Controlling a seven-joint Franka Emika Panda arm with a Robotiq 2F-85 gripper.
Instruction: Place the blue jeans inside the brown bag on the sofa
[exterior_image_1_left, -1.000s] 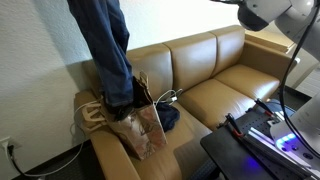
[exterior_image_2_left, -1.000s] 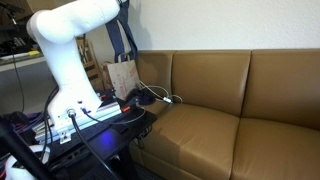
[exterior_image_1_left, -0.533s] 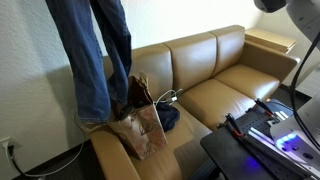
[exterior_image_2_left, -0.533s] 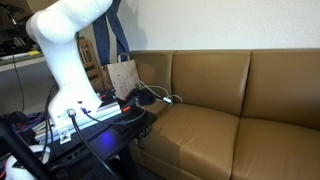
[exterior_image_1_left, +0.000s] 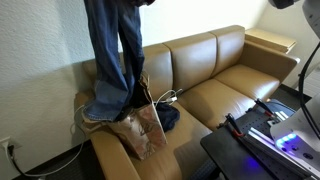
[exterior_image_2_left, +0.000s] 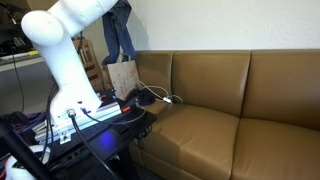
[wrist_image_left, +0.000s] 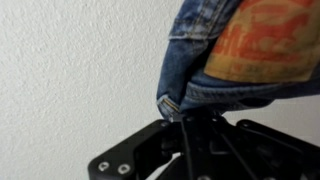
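The blue jeans (exterior_image_1_left: 110, 55) hang full length from my gripper, which is at the top edge of an exterior view (exterior_image_1_left: 140, 3). Their near leg hangs down outside, at the left edge of the brown paper bag (exterior_image_1_left: 140, 125), which stands on the left end of the sofa (exterior_image_1_left: 225, 85). The jeans (exterior_image_2_left: 120, 30) and the bag (exterior_image_2_left: 122, 77) also show in an exterior view. In the wrist view the gripper (wrist_image_left: 195, 115) is shut on the waistband of the jeans (wrist_image_left: 240, 50), with a tan leather patch showing.
A dark bundle with white cables (exterior_image_1_left: 168, 112) lies on the seat beside the bag. A white wall stands behind. The robot's base and a black stand with electronics (exterior_image_1_left: 265, 130) are in front of the sofa.
The jeans swung left and came down half a second ago. Now they hang back over the bag, with the near leg outside its mouth, at the left edge.
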